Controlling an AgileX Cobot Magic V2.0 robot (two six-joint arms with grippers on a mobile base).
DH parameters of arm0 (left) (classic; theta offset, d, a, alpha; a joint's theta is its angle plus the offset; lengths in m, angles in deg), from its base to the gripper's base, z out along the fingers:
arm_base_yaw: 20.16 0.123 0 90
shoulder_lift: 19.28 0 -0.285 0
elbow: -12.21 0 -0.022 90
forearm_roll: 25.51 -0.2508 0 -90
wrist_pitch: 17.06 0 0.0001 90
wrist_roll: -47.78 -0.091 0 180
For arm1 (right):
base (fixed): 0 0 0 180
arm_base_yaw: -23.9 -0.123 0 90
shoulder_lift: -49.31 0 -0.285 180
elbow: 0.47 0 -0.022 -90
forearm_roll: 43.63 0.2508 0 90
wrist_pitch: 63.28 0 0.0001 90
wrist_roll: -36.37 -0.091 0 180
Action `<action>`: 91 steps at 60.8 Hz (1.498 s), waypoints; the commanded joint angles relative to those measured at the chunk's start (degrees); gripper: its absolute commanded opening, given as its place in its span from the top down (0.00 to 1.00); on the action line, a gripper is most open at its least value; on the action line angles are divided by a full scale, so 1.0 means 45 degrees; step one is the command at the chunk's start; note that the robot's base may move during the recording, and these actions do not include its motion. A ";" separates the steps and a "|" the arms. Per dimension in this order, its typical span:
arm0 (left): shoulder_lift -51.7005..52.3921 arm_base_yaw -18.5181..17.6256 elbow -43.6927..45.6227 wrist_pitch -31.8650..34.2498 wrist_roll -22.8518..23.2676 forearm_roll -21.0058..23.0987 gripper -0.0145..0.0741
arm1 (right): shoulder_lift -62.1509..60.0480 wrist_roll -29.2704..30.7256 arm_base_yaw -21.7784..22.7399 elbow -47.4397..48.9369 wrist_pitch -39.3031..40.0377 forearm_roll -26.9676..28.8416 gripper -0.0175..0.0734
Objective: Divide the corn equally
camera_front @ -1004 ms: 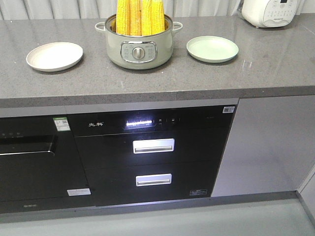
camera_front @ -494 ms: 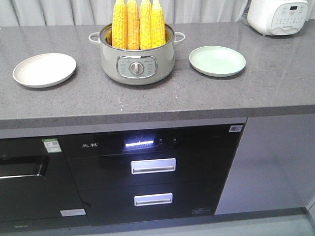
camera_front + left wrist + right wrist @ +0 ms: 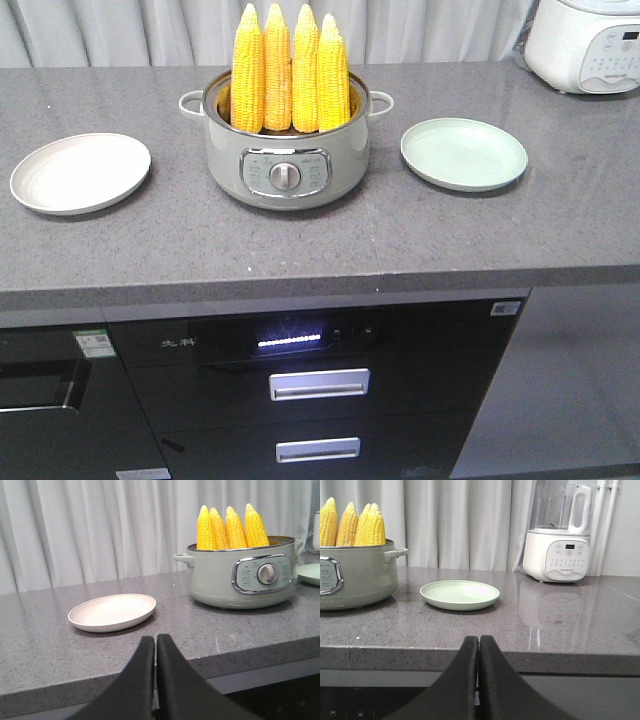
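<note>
The corn [image 3: 290, 68] stands upright in a row, paler tips up, packed side by side in a pale green electric pot [image 3: 285, 150]. Four cobs can be counted, and whether another hides behind the rightmost one cannot be told. The cobs rise well above the pot's rim. The pot has a small handle on each side and a round dial [image 3: 286, 176] in a chrome-edged panel facing the near side. It sits toward the far middle of a grey speckled countertop [image 3: 300, 250].

Left of the pot, apart from it, lies a cream plate [image 3: 80, 172]. To the right, also apart, lies a light green plate [image 3: 464, 152]. Both plates hold nothing. A white kitchen appliance [image 3: 590, 45] stands at the far right corner, and a white curtain [image 3: 150, 30] hangs behind the counter. Below the countertop, a dark built-in unit shows a lit display [image 3: 290, 341] above two metal drawer handles.

The left gripper [image 3: 156, 639] hangs off the near edge of the counter, facing the cream plate, its black fingers pressed together with nothing between them. The right gripper [image 3: 478, 640] is likewise closed and holding nothing, off the near edge and facing the green plate
</note>
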 commanded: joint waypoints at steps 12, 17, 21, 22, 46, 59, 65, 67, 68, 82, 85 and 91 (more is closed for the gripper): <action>0.0175 -0.0027 -0.0132 0.0959 0.0130 0.0140 0.84 | -0.0086 0.0093 0.0007 -0.0140 0.1015 -0.0036 0.82; 0.0175 -0.0027 -0.0132 0.0959 0.0130 0.0140 0.84 | -0.0086 0.0093 0.0007 -0.0140 0.1015 -0.0036 0.82; 0.0175 -0.0027 -0.0132 0.0959 0.0130 0.0140 0.84 | -0.0086 0.0093 0.0007 -0.0140 0.1015 -0.0036 0.82; 0.0175 -0.0027 -0.0132 0.0959 0.0130 0.0140 0.84 | -0.0086 0.0093 0.0007 -0.0140 0.1015 -0.0036 0.82; 0.0175 -0.0027 -0.0132 0.0959 0.0130 0.0140 0.84 | -0.0086 0.0093 0.0007 -0.0140 0.1015 -0.0036 0.82; 0.0175 -0.0027 -0.0132 0.0959 0.0130 0.0140 0.84 | -0.0086 0.0093 0.0007 -0.0140 0.1015 -0.0036 0.82; 0.0175 -0.0027 -0.0132 0.0959 0.0130 0.0140 0.84 | -0.0086 0.0093 0.0007 -0.0140 0.1015 -0.0036 0.82; 0.0175 -0.0027 -0.0132 0.0959 0.0130 0.0140 0.84 | -0.0086 0.0093 0.0007 -0.0140 0.1015 -0.0036 0.82; 0.0175 -0.0027 -0.0132 0.0959 0.0130 0.0140 0.84 | -0.0086 0.0093 0.0007 -0.0140 0.1015 -0.0036 0.82; 0.0175 -0.0027 -0.0132 0.0959 0.0130 0.0140 0.84 | -0.0086 0.0093 0.0007 -0.0140 0.1015 -0.0036 0.82; 0.0175 -0.0027 -0.0132 0.0959 0.0130 0.0140 0.84 | -0.0086 0.0093 0.0007 -0.0140 0.1015 -0.0036 0.82; 0.0175 -0.0027 -0.0132 0.0959 0.0130 0.0140 0.84 | -0.0086 0.0093 0.0007 -0.0140 0.1015 -0.0036 0.82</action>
